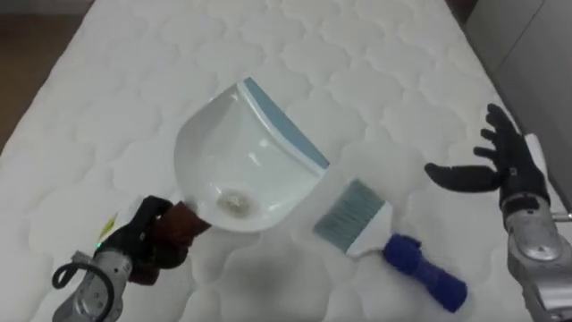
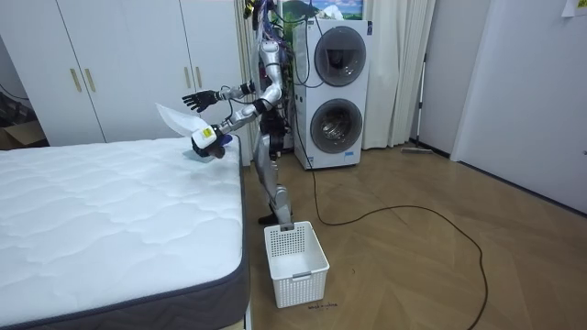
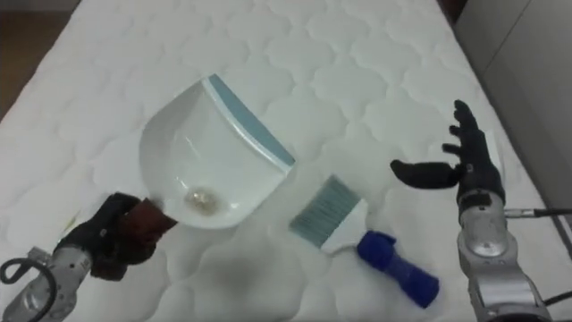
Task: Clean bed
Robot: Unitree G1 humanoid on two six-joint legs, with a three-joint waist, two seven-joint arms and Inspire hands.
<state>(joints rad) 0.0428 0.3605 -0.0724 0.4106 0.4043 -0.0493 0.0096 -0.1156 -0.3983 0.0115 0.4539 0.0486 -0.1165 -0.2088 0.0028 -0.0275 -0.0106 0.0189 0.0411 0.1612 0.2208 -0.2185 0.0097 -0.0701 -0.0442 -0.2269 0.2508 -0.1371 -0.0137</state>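
The robot stands at the end of the mattress point(image 1: 125, 80), which is white and quilted, with both arms reaching over it. Its left hand point(image 1: 147, 237) is closed around the brown handle of a white dustpan point(image 1: 241, 161), fingers curled tight on the grip. It holds the pan above the mattress near the robot's end, and in the room view the pan is clear of the surface. The pan tilts so that its blue-grey lip points away from the robot and sits higher than the handle. A small clump of pale debris point(image 1: 237, 204) rests in the low back of the pan. A brush point(image 1: 384, 240) with grey-blue bristles, a white neck and a blue handle lies flat on the mattress. It is nearer the right edge than the pan, its bristles point toward the middle of the mattress, and neither hand touches it. The right hand point(image 1: 500, 170) hangs over the mattress close to its right edge, with fingers spread and straight, thumb out, holding nothing. On the floor just beside the mattress's near corner, a white slatted basket point(image 2: 295, 264) stands upright.
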